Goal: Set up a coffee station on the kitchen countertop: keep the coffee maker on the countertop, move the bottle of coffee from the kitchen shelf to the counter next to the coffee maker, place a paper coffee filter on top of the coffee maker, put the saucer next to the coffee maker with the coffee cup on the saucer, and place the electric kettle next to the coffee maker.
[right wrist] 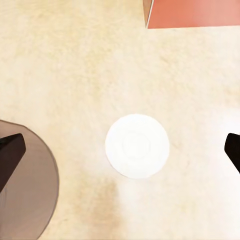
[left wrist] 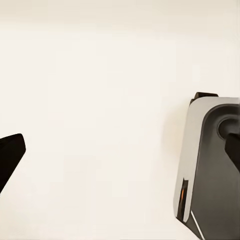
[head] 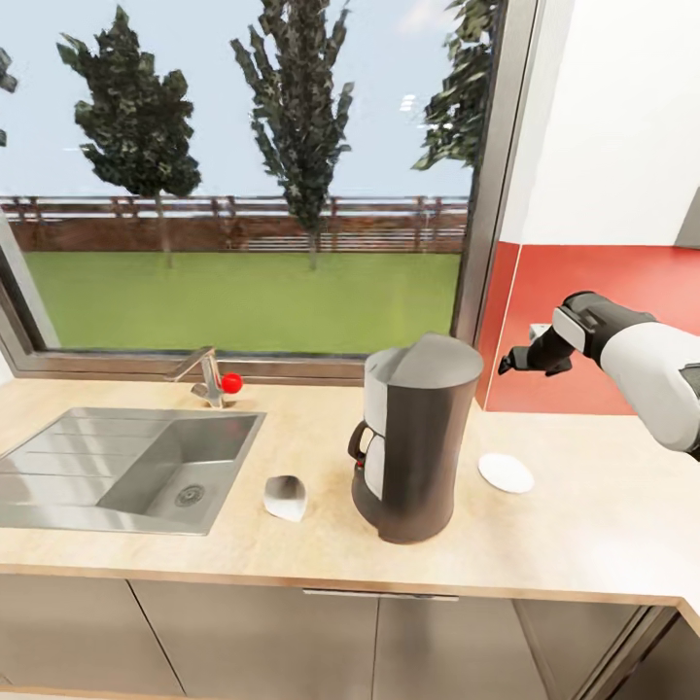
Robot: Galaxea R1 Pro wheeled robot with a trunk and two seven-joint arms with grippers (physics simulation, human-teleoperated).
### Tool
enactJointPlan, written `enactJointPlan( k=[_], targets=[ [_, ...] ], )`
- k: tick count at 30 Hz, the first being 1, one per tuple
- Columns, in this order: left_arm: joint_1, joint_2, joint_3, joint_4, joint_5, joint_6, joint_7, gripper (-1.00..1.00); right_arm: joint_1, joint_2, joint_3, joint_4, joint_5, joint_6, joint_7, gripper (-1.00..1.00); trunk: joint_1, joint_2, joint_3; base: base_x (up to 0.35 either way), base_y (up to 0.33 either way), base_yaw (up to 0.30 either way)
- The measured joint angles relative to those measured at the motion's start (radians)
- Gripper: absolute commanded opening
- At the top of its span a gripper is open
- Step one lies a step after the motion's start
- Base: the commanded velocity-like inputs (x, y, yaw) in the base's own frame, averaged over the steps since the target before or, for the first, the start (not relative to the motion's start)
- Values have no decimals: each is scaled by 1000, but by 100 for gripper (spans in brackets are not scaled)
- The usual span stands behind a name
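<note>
— Our right hand (head: 513,362) hangs wide open and empty above the saucer (head: 506,472), which lies on the table (head: 593,515) just right of the coffee maker (head: 416,437).
— We count one saucer, one filter (head: 286,497). Next, we judge, bring the cup down centred.

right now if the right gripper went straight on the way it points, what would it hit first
Most likely the saucer: the right wrist view looks straight down on it between the open fingers of the right gripper, with bare kitchen countertop around it. Height above it is unclear.
</note>
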Motion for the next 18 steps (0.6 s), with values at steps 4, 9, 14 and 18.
enactJointPlan(
  k=[4,9,14,18],
  targets=[
    [0,2,1,0,5,-3,0,100,1,-1,0,1,-1,3,0,100,0,0,0,9,0,0],
    [0,4,2,2,7,1,0,100,2,0,0,1,-2,-1,0,100,8,-14,-6,2,0,0],
    [0,9,4,16,10,7,0,100,4,2,0,1,-2,-2,0,100,27,-49,-22,0,0,0],
    [0,21,5,27,10,7,0,100,5,2,0,1,-2,-4,-1,100,42,-77,-35,0,0,0]
  ],
)
